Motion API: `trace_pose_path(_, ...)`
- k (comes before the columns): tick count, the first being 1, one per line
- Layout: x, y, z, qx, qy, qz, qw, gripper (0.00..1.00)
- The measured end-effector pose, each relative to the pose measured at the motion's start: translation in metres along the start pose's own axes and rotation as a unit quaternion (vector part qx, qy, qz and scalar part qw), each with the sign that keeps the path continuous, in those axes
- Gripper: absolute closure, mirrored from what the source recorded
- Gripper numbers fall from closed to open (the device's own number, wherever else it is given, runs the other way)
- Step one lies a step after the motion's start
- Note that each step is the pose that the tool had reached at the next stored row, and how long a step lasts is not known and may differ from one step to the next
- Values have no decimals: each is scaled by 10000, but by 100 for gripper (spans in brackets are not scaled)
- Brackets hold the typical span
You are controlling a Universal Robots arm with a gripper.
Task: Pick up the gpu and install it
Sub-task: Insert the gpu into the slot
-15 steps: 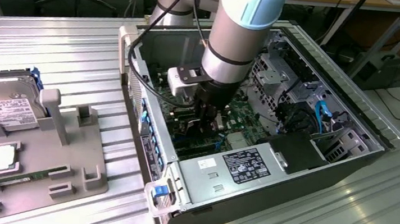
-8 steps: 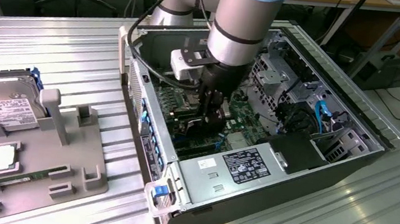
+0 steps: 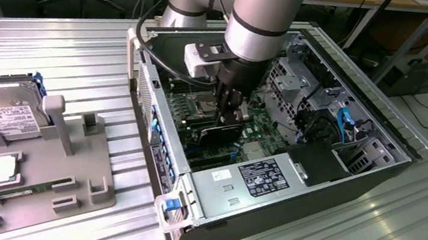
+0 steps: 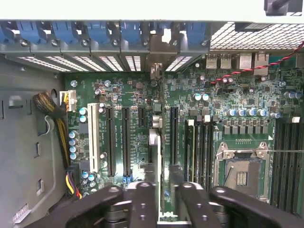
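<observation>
Jaws closing on the gpu (image 4: 160, 156) edge-on, arm (image 3: 262, 16) reaching down into computer case (image 3: 272, 181), above motherboard (image 4: 137, 109)

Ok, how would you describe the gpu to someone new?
Start at the open computer case, where the arm reaches in. The gpu is the flat black card between the gripper's jaws over the green motherboard. The green memory stick and the boxy silver hard drive lie outside, on the grey holder.

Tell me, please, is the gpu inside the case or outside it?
Inside: the pincer is closing on the gpu above the motherboard in the case. Seated or not, cannot tell.
</observation>
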State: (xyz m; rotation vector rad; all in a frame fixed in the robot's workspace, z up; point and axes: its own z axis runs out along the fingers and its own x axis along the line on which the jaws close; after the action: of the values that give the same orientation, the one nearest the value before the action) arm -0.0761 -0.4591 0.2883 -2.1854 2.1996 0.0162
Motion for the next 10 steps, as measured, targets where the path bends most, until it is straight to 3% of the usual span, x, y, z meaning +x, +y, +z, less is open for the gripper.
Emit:
trace_pose_path(2, 0, 0, 0, 0, 0, 0, 10000, 86)
trace_pose_path(4, 0, 0, 0, 0, 0, 0, 10000, 89)
trace_pose_path(10, 0, 0, 0, 0, 0, 0, 10000, 89)
